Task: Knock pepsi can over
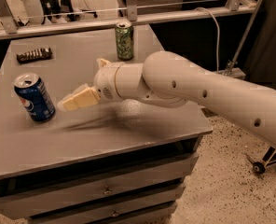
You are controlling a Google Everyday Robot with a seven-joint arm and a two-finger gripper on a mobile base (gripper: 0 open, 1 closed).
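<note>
The pepsi can (34,98), blue with white lettering and a silver top, stands slightly tilted on the left side of the grey table (128,129). My gripper (69,103), with cream-coloured fingers at the end of a thick white arm (175,80), hovers just above the table a short gap to the right of the can, pointing left at it and not touching it.
A green can (124,40) stands upright at the back middle of the table. A dark wrapped bar (34,55) lies at the back left. A metal railing (128,17) runs behind the table. Drawers sit below the table's front edge.
</note>
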